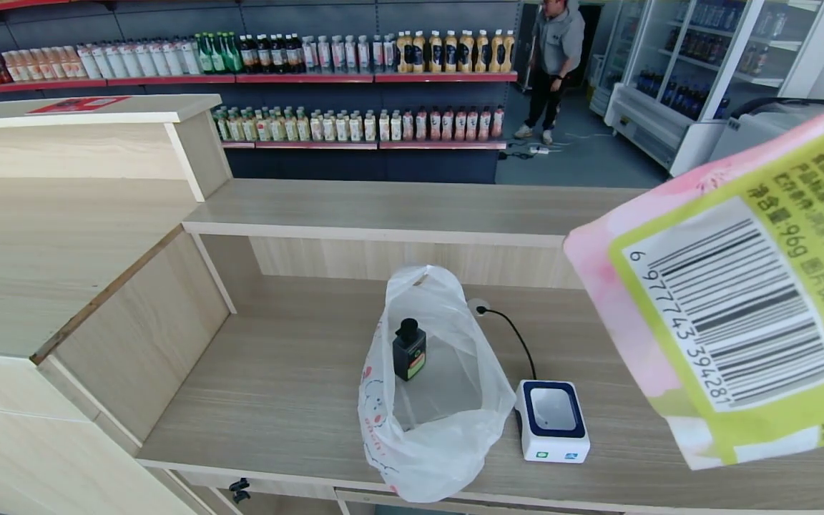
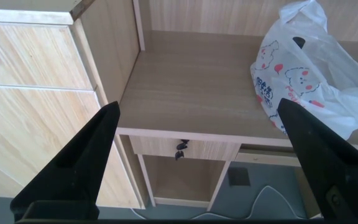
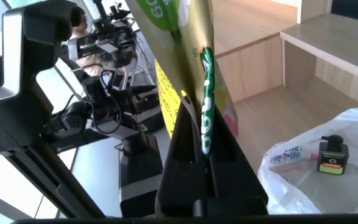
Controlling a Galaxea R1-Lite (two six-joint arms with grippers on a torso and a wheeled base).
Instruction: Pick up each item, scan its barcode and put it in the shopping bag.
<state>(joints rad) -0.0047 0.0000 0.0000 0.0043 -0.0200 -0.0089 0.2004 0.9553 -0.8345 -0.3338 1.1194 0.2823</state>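
A pink and green snack packet [image 1: 741, 300] hangs high at the right, close to the head camera, with its barcode facing it. My right gripper [image 3: 205, 134] is shut on the packet's [image 3: 185, 56] edge, well above the counter. On the counter, the white plastic shopping bag [image 1: 376, 415] stands open with a small black bottle [image 1: 409, 350] inside. A white scanner [image 1: 552, 420] with a dark window lies just right of the bag. My left gripper [image 2: 197, 162] is open with nothing in it, in front of the counter's front edge, left of the bag [image 2: 291, 74].
The scanner's black cable [image 1: 512, 336] runs back to a hole in the counter [image 1: 283, 386]. A raised ledge [image 1: 398, 207] borders the back, and a tall cabinet [image 1: 61, 236] with drawers the left. A key [image 2: 180, 149] hangs from the drawer under the counter.
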